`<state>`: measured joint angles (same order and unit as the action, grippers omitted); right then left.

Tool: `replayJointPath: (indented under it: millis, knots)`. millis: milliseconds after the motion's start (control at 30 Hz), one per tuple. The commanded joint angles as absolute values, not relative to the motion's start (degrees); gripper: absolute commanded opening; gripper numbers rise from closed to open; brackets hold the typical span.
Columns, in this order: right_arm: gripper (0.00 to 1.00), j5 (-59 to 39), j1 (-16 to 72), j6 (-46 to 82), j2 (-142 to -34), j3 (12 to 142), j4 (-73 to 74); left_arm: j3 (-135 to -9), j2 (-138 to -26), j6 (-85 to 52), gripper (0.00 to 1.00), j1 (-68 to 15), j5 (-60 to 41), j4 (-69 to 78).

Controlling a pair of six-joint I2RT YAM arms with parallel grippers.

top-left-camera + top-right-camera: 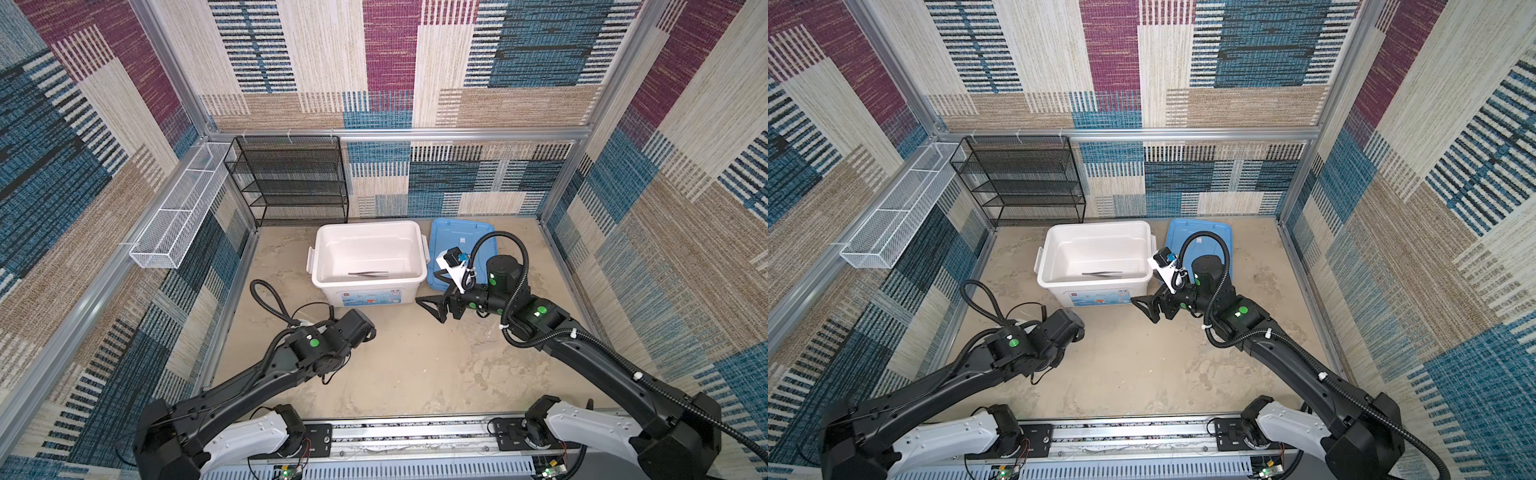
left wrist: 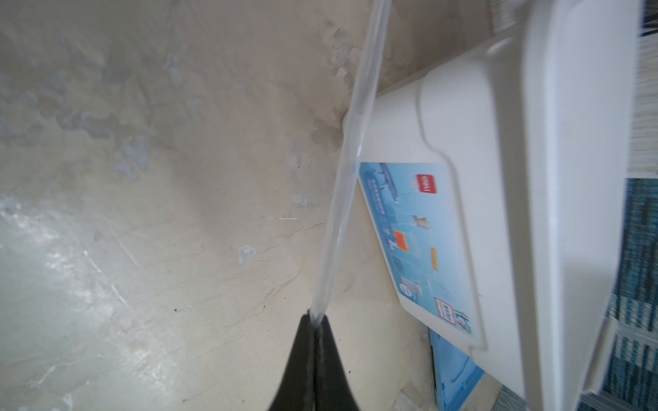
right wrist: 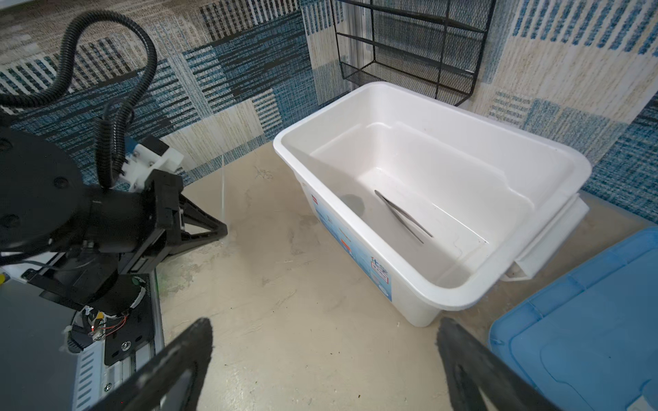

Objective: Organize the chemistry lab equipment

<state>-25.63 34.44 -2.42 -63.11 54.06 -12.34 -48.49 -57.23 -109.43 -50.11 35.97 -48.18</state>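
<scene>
We see smooth, glossy white plastic on the tub (image 3: 463, 142), with dull grey metal tweezers (image 3: 402, 217) inside. At lower right, the lid (image 3: 587, 320) is satiny blue plastic. The tabletop (image 3: 285, 284) looks matt, rough and blotchy. The left claw (image 2: 315, 331) is matt black; its thin clear rod (image 2: 350, 160) looks glassy-smooth.

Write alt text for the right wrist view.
Metal tweezers lie inside an open white tub on a beige table, its blue lid beside it. The open right hand frames the foreground; the left hand pinches a thin clear dropper.
</scene>
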Motion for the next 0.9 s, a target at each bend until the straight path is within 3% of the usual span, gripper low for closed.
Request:
replayJointPath:
  millis: [0,233,400,633,767,867]
  knots:
    - [1.00,-29.06,34.45,-1.48,-63.49,55.31,-7.86,-50.22,-52.41,-88.14,0.00,-49.88,49.28,-46.10]
    - [1.00,-33.25,34.45,0.98,-66.36,59.65,-3.38,-52.61,-46.09,-51.33,0.00,-49.74,45.93,-24.44]
    - [0.99,-35.07,34.24,0.77,-69.12,63.37,-1.03,-59.54,-50.07,-31.00,0.00,-49.53,32.05,-17.18]
    - [0.99,-43.35,27.80,3.73,-73.95,67.17,0.23,-75.05,-61.36,-22.73,0.00,-48.74,18.34,-24.32]
    - [1.00,-40.21,25.31,2.94,-74.51,68.36,-1.95,-83.11,-68.95,-22.43,0.00,-45.82,11.45,-29.54]
    - [1.00,-37.79,23.65,2.18,-75.27,69.52,-4.89,-88.64,-75.24,-26.60,0.00,-40.24,0.24,-33.84]
